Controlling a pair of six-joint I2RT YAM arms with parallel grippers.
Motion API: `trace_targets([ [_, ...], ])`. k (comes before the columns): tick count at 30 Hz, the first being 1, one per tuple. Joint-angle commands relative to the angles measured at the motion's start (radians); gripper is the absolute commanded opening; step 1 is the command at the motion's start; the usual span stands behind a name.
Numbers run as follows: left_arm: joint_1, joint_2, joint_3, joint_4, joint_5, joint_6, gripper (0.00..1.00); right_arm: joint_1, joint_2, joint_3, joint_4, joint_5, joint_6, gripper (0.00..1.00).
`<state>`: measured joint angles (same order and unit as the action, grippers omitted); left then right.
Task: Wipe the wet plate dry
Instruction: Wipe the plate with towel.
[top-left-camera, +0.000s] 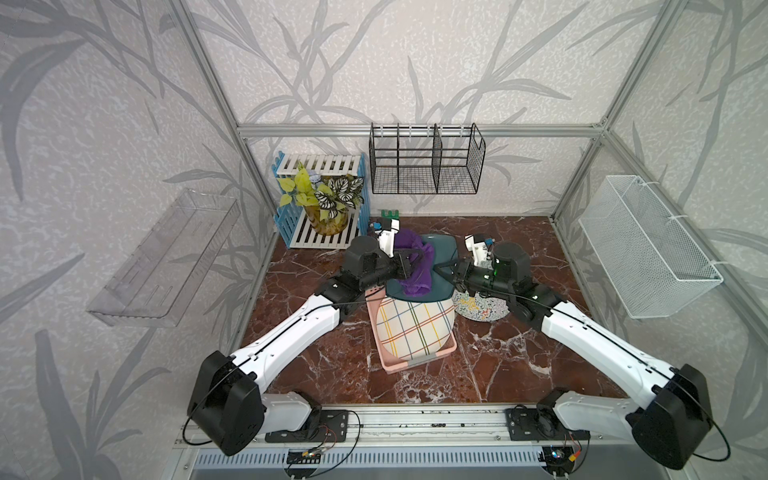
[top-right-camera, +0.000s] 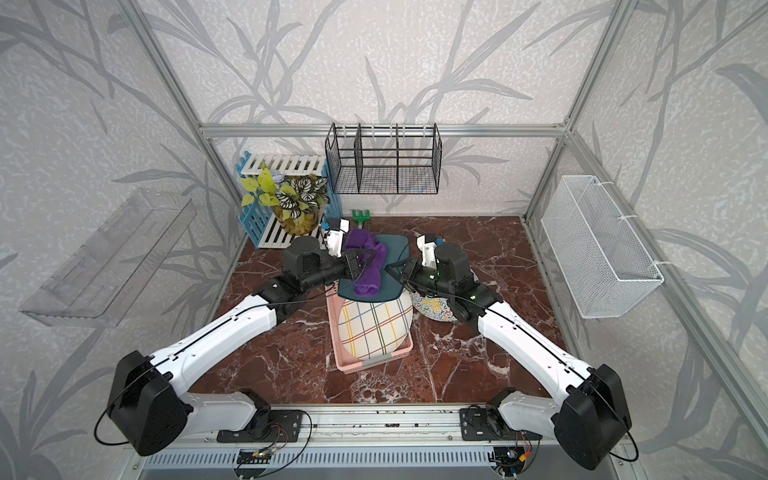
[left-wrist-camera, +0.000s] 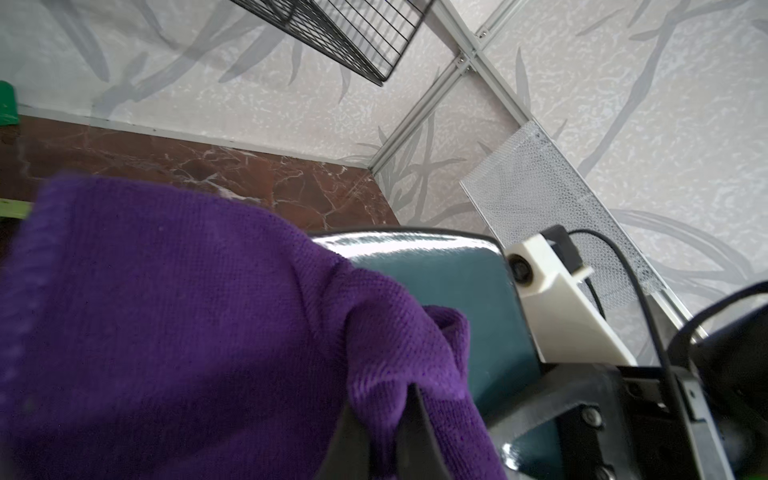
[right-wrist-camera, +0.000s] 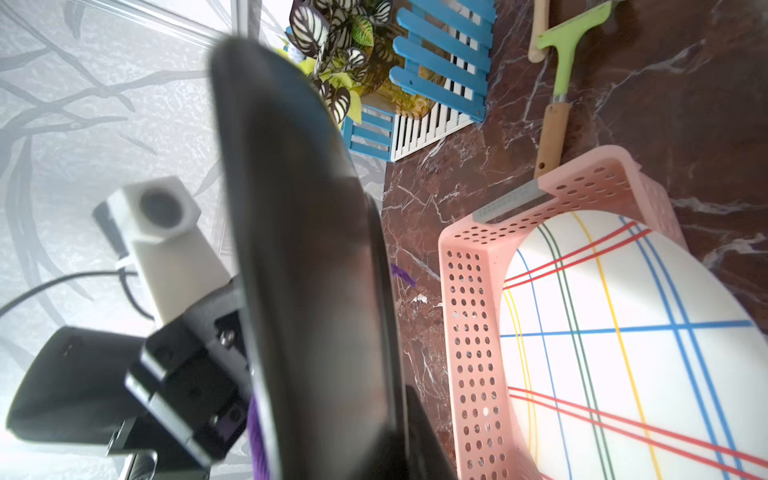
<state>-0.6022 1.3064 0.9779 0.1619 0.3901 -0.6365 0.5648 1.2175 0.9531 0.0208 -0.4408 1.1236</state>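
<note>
The left claw (top-left-camera: 409, 269) is pinched tight on a purple cloth (top-left-camera: 422, 257), which lies against the face of the teal plate (top-left-camera: 444, 251). The right claw (top-left-camera: 446, 270) clamps that plate's rim, holding it tilted in the air above a pink basket (top-left-camera: 415, 365) with a checked plate (top-left-camera: 415, 328) inside.
</note>
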Motion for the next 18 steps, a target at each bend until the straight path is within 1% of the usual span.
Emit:
trace_targets([
  [1, 0.008, -0.039, -0.135, -0.054, 0.031, -0.069, 0.0, -0.046, -0.129, 0.05, 0.35, -0.003, 0.035, 0.0],
  [4, 0.113, -0.135, -0.223, 0.1, 0.085, -0.223, 0.0, -0.14, -0.152, 0.012, 0.436, -0.013, 0.137, 0.0],
  [6, 0.17, -0.162, -0.251, 0.239, 0.166, -0.322, 0.0, -0.16, -0.174, -0.003, 0.462, -0.017, 0.141, 0.0],
  [8, 0.203, -0.157, -0.244, 0.358, 0.252, -0.412, 0.0, -0.161, -0.207, -0.005, 0.436, -0.008, 0.106, 0.0],
  [10, 0.218, -0.15, -0.215, 0.393, 0.277, -0.482, 0.0, -0.161, -0.236, -0.021, 0.439, 0.012, 0.1, 0.0],
  [12, 0.226, -0.141, -0.2, 0.454, 0.273, -0.558, 0.0, -0.161, -0.253, -0.057, 0.553, 0.022, 0.141, 0.0],
  [14, 0.227, -0.104, -0.199, 0.615, 0.282, -0.663, 0.0, -0.161, -0.243, -0.071, 0.672, 0.008, 0.193, 0.0],
  [15, 0.226, -0.073, -0.196, 0.706, 0.293, -0.731, 0.0, -0.159, -0.23, -0.067, 0.7, -0.011, 0.21, 0.0],
  [18, 0.222, 0.017, -0.155, 0.992, 0.309, -0.958, 0.0, -0.144, -0.202, -0.055, 0.686, -0.045, 0.219, 0.0],
])
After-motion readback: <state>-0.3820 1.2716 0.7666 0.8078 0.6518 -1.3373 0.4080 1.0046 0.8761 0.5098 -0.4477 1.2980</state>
